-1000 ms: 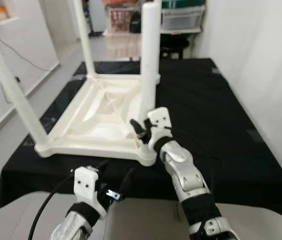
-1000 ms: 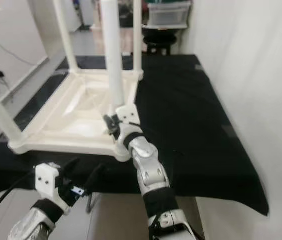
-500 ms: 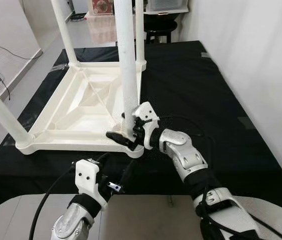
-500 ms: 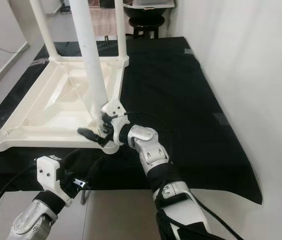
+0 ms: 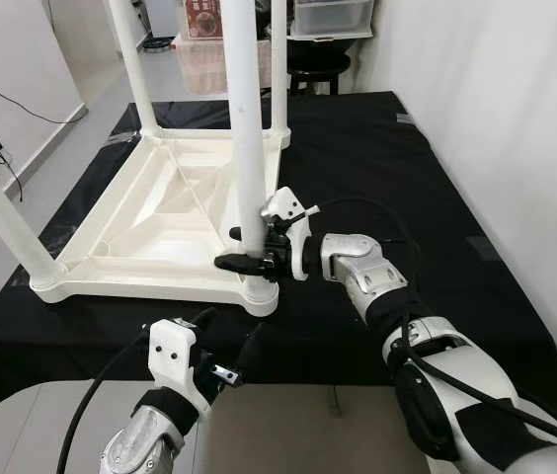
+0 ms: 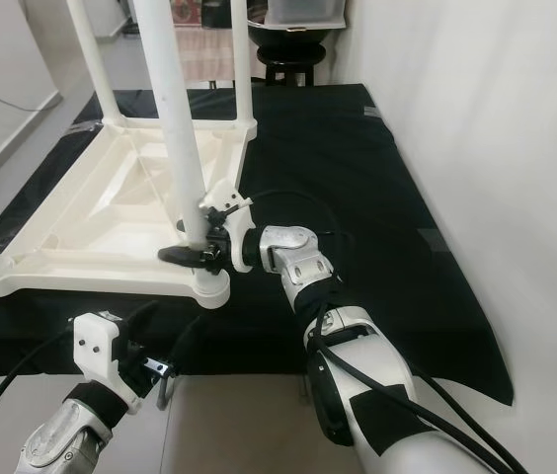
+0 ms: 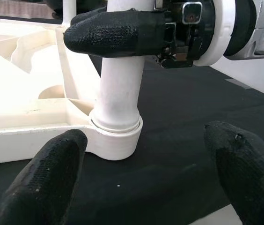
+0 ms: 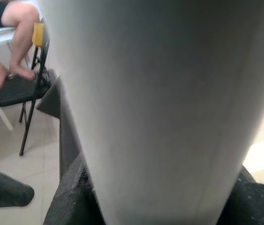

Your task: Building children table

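An upturned white children's table (image 5: 160, 222) lies top-down on my black-draped desk (image 5: 437, 207), its legs pointing up. My right gripper (image 5: 249, 259) has its jaws clamped round the near corner leg (image 5: 246, 128), just above the socket (image 7: 115, 136) where that leg meets the tabletop. My left gripper (image 5: 221, 341) is level with the desk top at its near edge, near that corner, jaws apart and holding nothing. Beyond the leg, a person's legs (image 8: 15, 28) rest on a black folding chair (image 8: 19, 89).
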Robot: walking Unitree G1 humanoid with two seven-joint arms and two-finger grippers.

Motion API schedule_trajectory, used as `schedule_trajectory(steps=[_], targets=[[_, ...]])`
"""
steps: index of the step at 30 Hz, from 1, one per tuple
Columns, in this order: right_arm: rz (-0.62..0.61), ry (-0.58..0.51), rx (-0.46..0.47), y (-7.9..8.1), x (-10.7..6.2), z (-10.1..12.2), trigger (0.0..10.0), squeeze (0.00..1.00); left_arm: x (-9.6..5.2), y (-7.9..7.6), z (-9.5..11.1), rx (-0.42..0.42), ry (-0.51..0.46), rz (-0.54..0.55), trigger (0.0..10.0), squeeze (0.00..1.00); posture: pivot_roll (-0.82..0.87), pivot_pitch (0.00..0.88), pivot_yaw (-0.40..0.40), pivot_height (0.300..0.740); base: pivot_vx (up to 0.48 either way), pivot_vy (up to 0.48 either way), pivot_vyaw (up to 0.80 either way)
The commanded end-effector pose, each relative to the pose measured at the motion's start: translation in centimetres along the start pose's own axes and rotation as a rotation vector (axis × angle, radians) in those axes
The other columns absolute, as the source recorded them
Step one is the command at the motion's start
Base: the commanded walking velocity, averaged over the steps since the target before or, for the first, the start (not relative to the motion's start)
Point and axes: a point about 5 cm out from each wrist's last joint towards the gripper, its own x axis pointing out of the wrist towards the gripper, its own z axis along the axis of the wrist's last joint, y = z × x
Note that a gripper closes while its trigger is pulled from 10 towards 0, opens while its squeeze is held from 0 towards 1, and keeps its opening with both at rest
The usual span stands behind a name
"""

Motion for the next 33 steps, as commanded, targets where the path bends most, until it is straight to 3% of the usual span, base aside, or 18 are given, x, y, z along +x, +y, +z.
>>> schedule_trajectory(steps=[1,8,9,10,11,12,13,14,15,16,19,21,22,24,25,26,30,33], targets=[[0.040,0.036,0.038,0.6,0.2,-1.2,0.0,0.00,-0.2,0.0,-0.3,0.008,0.018,0.004,10.0,0.00,0.04,0.041,0.011,0.740,0.000,0.000,0.00],[0.007,0.055,0.044,0.1,-1.4,-2.8,0.0,0.00,-0.4,-0.1,-0.3,0.004,0.020,0.000,10.0,0.00,0.03,0.052,0.018,0.740,0.000,0.000,0.00],[-0.129,0.090,0.038,-0.2,-1.8,-4.0,0.0,0.00,-0.6,-0.1,-0.2,0.003,0.021,-0.001,10.0,0.00,0.03,0.060,0.012,0.740,0.000,0.000,0.00],[-0.513,0.104,0.129,-0.1,-2.3,-5.8,0.0,0.00,-0.8,0.0,-0.1,0.004,0.022,0.000,10.0,0.00,0.02,0.077,0.019,0.740,0.000,0.000,0.00],[-0.675,0.138,0.176,1.8,-3.0,-7.4,0.0,0.00,-1.0,0.1,0.0,0.004,0.023,0.001,10.0,0.00,0.02,0.080,0.022,0.740,0.000,0.000,0.00],[-0.734,0.144,0.188,4.6,-3.1,-8.2,0.0,0.00,-1.0,0.2,0.1,0.003,0.024,0.003,10.0,0.00,0.00,0.094,0.042,0.740,0.000,0.000,0.00],[-0.734,0.144,0.188,4.6,-3.1,-8.2,0.0,0.00,-1.0,0.2,0.1,0.003,0.024,0.003,10.0,0.00,0.00,0.094,0.042,0.740,0.000,0.000,0.00],[-0.717,0.144,0.181,7.2,-2.8,-8.4,0.0,0.00,-1.1,0.3,0.1,0.001,0.025,0.004,10.0,0.00,-0.01,0.094,0.046,0.740,0.000,0.000,0.00],[-0.717,0.144,0.181,7.2,-2.8,-8.4,0.0,0.00,-1.1,0.3,0.1,0.001,0.025,0.004,10.0,0.00,-0.01,0.094,0.046,0.740,0.000,0.000,0.00],[-0.661,0.118,0.118,7.5,-2.1,-7.7,0.0,0.00,-1.0,0.4,0.1,0.000,0.028,-0.001,10.0,0.00,-0.04,0.078,0.058,0.740,0.000,0.000,0.00],[-0.654,0.074,0.034,4.8,-1.1,-5.8,0.0,0.00,-0.7,0.5,-0.1,-0.004,0.035,-0.022,10.0,0.00,0.00,0.071,0.037,0.740,0.000,0.000,0.00],[-0.637,0.069,0.039,4.6,-0.6,-5.6,0.0,0.00,-0.7,0.5,-0.1,-0.001,0.036,-0.025,10.0,0.00,0.00,0.071,0.044,0.740,0.000,0.000,0.00],[-0.621,0.054,0.036,4.4,-0.3,-5.3,10.0,0.00,-0.7,0.5,0.0,0.001,0.032,-0.013,10.0,0.00,0.01,0.072,0.042,0.740,0.000,0.000,0.00],[-0.610,0.044,0.034,4.2,-0.1,-5.1,10.0,0.00,-0.7,0.6,0.0,0.003,0.029,-0.004,10.0,0.00,0.00,0.070,0.042,0.740,0.000,0.000,0.00],[-0.586,0.024,0.047,3.8,0.0,-4.8,10.0,0.74,-0.7,0.6,0.0,0.005,0.027,0.001,10.0,0.00,0.00,0.068,0.037,0.740,0.000,0.000,0.00],[-0.571,0.009,0.052,3.6,0.0,-4.3,10.0,1.00,-0.7,0.5,0.0,0.006,0.026,0.002,10.0,0.00,0.00,0.068,0.037,0.740,0.000,0.000,0.00],[-0.530,-0.023,0.072,3.2,-0.2,-3.0,10.0,1.00,-0.6,0.6,0.0,0.006,0.026,0.002,10.0,0.00,0.01,0.065,0.036,0.740,0.000,0.000,0.00],[-0.425,-0.073,0.093,2.7,-0.1,-1.7,10.0,1.00,-0.6,0.6,0.0,0.005,0.027,0.001,10.0,0.00,0.01,0.058,0.036,0.740,0.000,0.000,0.00]])
